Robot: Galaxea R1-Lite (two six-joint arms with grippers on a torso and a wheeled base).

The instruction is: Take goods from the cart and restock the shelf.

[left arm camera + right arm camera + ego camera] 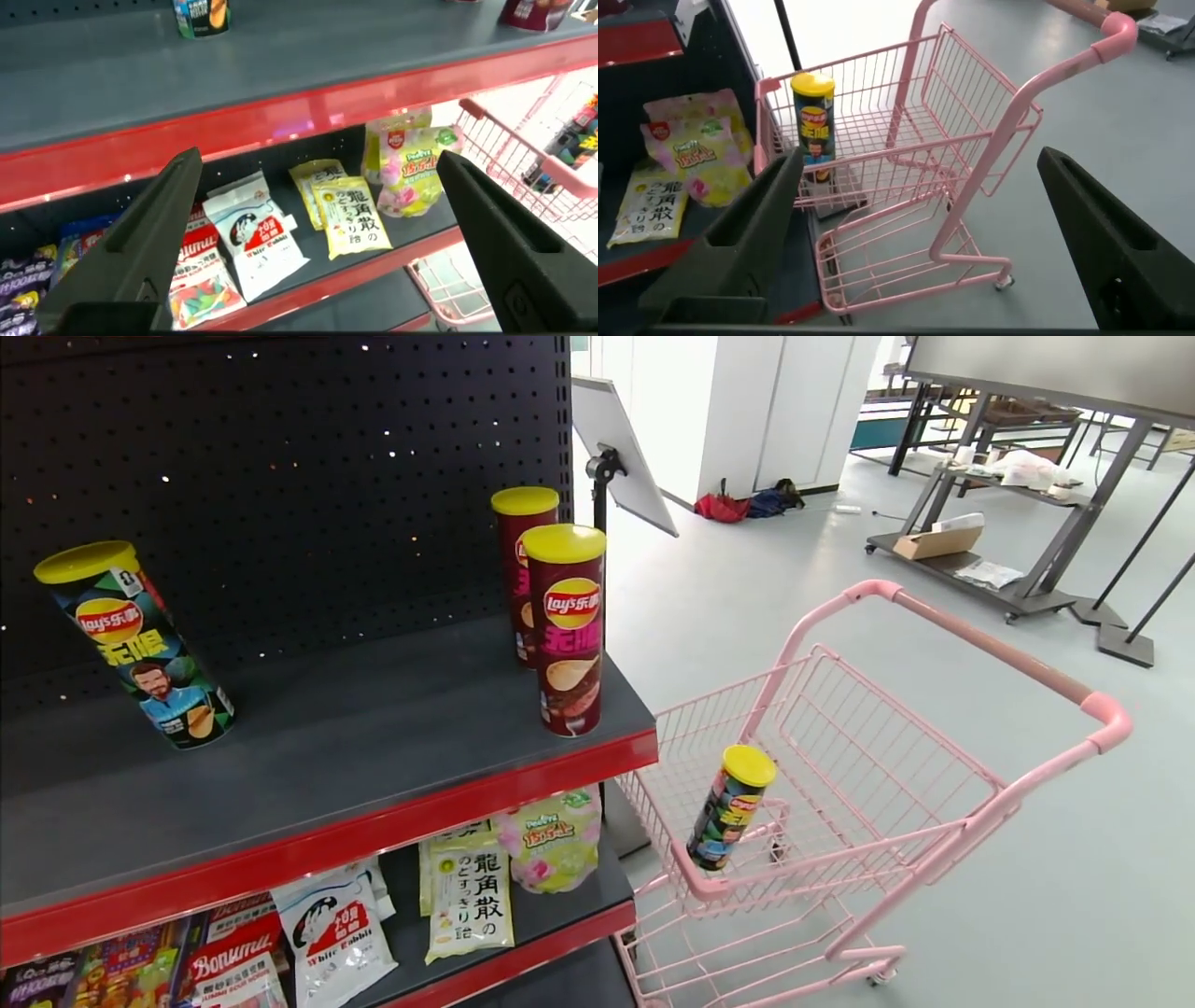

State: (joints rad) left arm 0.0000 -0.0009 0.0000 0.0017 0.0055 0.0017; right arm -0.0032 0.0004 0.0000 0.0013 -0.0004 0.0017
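While my left pincer (pixel 318 156) hangs with its dark fingers spread wide and empty before the dark metal shelf with the red front edge (pixel 234 121), facing the flat snack packets (pixel 350 219) on its lower tier, my right pincer (pixel 920 154), just as wide and empty, faces the pink wire shopping cart (pixel 971 112). In the cart's basket, at the end nearest the shelf, stands a dark patterned crisp tube with a yellow lid (pixel 813 117). On the upper tier two maroon yellow-lidded tubes (pixel 567 630) stand at the cart-side end, a blue yellow-lidded tube (pixel 140 653) well apart from them
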